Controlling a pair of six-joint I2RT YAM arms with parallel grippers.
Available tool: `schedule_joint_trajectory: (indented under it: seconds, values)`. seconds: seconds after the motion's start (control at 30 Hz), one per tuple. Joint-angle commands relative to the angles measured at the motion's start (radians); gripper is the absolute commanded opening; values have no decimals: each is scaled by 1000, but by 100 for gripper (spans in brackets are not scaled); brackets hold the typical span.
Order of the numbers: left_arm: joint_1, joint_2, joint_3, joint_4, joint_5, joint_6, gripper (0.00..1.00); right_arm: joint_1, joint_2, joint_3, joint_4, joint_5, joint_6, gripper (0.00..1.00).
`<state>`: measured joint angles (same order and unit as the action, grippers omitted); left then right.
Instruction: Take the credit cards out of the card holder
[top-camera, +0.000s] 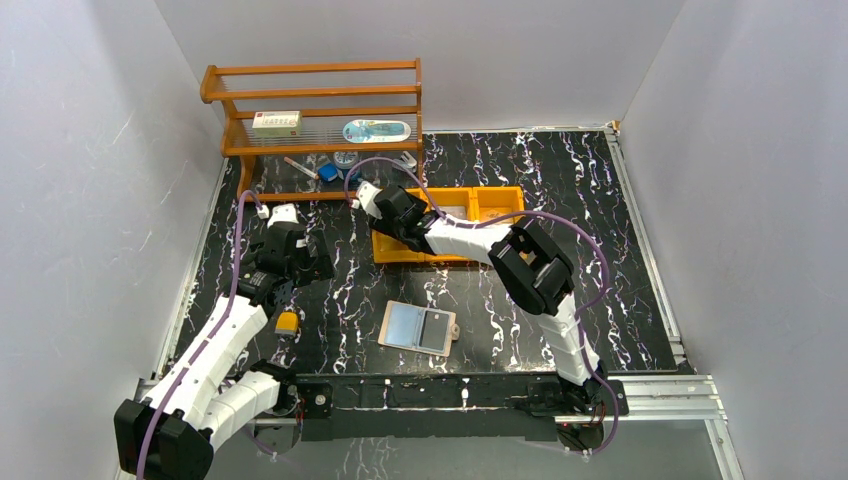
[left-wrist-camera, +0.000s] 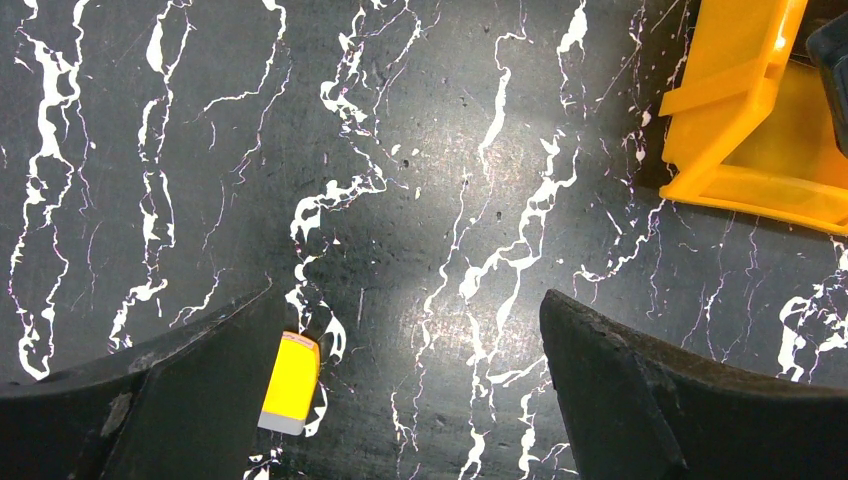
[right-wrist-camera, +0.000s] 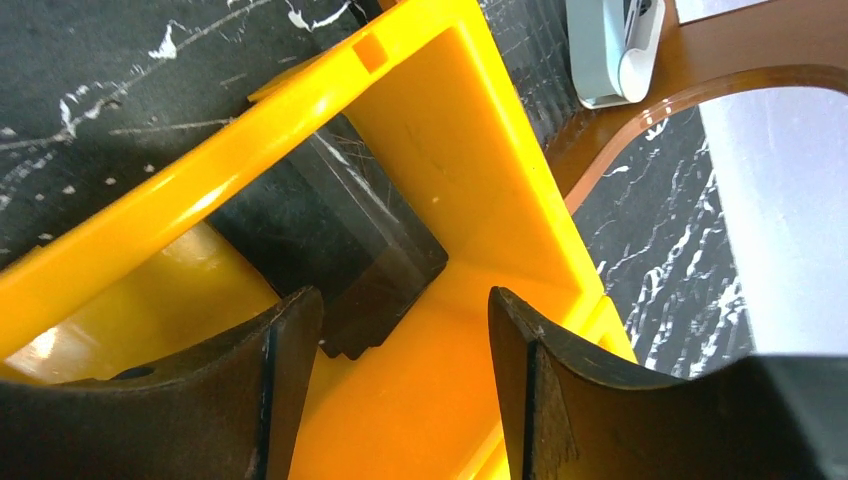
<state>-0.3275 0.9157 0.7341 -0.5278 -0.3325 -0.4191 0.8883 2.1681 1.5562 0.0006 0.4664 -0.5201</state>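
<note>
Card holder (top-camera: 418, 327): lying spread open, sleeves up, on the marbled black table (top-camera: 640, 250) near the front edge. Small yellow block (top-camera: 288, 322): sitting to its left. Left gripper (left-wrist-camera: 408, 310): hovering over bare table, fingers wide apart, carrying nothing. Right gripper (right-wrist-camera: 402, 300): gaping, empty, over the orange tray (right-wrist-camera: 470, 150), where dark credit cards (right-wrist-camera: 380, 270) are resting inside one compartment. Wooden rack (top-camera: 310, 95): standing at the back.

From above we cannot tell whether the open card holder (top-camera: 417, 327), on the near side of the orange tray (top-camera: 497, 192), holds any cards in its sleeves, and inside that tray the black card (right-wrist-camera: 372, 250) is partly hidden behind the tray's wall and the right gripper (right-wrist-camera: 400, 305).
</note>
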Motion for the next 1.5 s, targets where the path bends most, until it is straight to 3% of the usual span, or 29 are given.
schedule_joint_trajectory:
  seconds: [0.0,0.27,0.47,0.63,1.23,1.47]
  values:
    - [2,-2,19,-13,-6,14,98,-8,-74,36,29,-27,159,70]
    - [2,-12,21,-14,-7,13,98,-10,-148,-10,-42,-70,485,66]
    - [2,-5,24,-11,0,15,98,-16,-112,46,-149,-120,651,50]
    - [2,-1,21,-13,-2,16,98,-26,-77,90,-202,-102,773,49]
    - [2,-5,21,-12,1,17,98,-29,80,192,-291,-90,947,44]
    - [2,-6,21,-12,3,17,98,-29,119,190,-298,-32,987,47]
